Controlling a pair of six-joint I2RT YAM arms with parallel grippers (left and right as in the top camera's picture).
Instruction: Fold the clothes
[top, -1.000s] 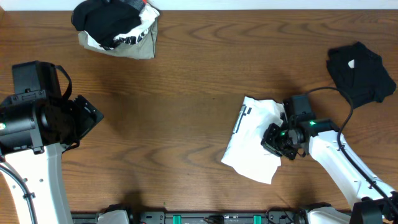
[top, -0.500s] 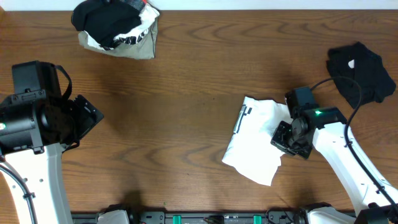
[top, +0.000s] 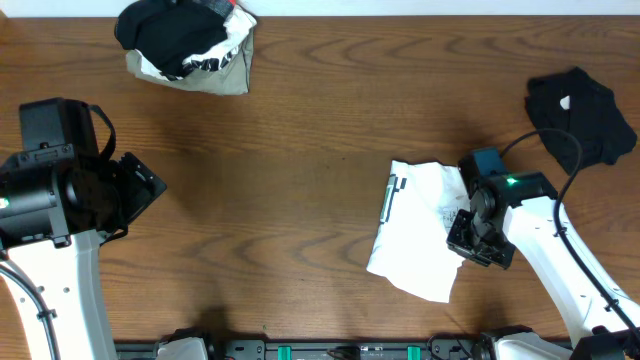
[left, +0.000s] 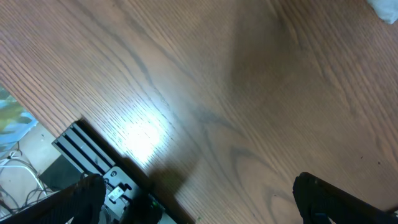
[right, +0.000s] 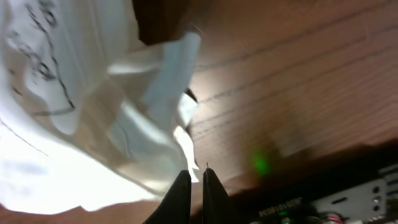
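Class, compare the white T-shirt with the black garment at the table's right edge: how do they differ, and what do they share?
Marks: the white T-shirt bears a dark striped mark; the black garment has a small white patch.
Contact: the right gripper is empty just above the white T-shirt's edge; the black garment lies untouched.
Both lie crumpled and unfolded on the wooden table.

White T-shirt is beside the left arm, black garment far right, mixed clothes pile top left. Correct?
One slip: the white T-shirt lies beside the right arm's tool, not the left arm, which stands apart at the other side. The overhead view shows it. The black garment far right and the mixed clothes pile top left are correct.
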